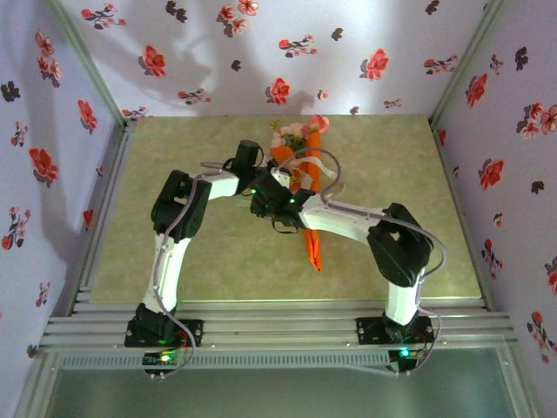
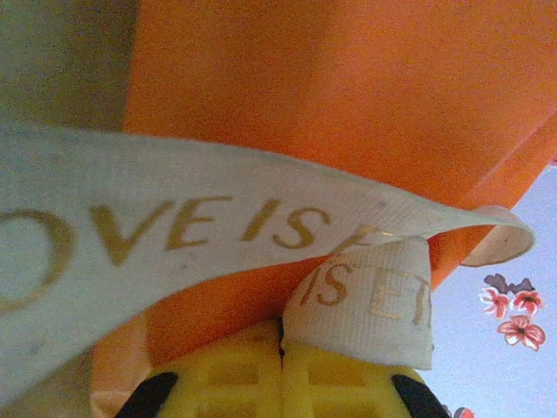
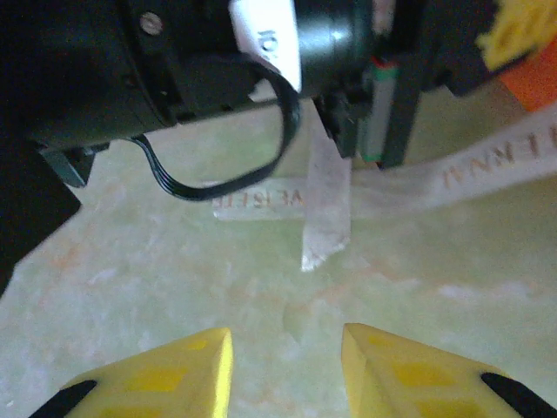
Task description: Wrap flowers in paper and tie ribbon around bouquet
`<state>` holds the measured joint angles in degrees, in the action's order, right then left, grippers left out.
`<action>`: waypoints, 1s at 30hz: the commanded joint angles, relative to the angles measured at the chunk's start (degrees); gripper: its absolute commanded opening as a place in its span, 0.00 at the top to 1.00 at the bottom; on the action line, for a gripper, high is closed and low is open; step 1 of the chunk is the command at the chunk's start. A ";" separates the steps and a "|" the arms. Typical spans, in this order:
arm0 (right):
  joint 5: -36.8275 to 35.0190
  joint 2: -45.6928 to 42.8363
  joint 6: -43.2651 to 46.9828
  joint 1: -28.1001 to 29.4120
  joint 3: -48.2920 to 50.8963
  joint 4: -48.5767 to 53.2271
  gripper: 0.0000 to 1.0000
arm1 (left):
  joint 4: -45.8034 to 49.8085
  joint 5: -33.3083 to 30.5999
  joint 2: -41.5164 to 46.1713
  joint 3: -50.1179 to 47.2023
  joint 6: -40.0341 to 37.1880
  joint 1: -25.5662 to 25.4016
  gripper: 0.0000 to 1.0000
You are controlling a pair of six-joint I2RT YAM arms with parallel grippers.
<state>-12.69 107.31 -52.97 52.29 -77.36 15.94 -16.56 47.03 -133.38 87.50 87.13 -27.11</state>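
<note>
The left hand point(image 2: 281, 347) has its yellow fingers pressed together, pinching the ribbon point(image 2: 218, 235). A short cream end with gold lettering folds over the fingertips, and a long band runs from there across the front of the hand and off to its left. Just beyond that band is the orange paper point(image 2: 331, 96) of the bouquet point(image 1: 312, 233), which lies on the green surface point(image 1: 435, 174) beneath both wrists, with the flowers point(image 1: 296, 135) at its far end and its pointed tip toward the arm bases. The right hand point(image 3: 287, 353) is spread with nothing between its fingers, low over the surface. Ahead of it a lettered stretch of ribbon lies flat, running off to its right toward the paper, under the dark body of the left arm point(image 3: 104, 78)
</note>
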 commanded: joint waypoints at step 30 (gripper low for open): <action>-6.82 23.89 3.50 0.27 -18.78 14.37 0.74 | -7.61 3.76 -3.50 0.12 4.99 1.54 1.00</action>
<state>-19.33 128.25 -48.31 52.40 -95.02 28.27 -23.46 49.60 -135.70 86.89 91.44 -25.10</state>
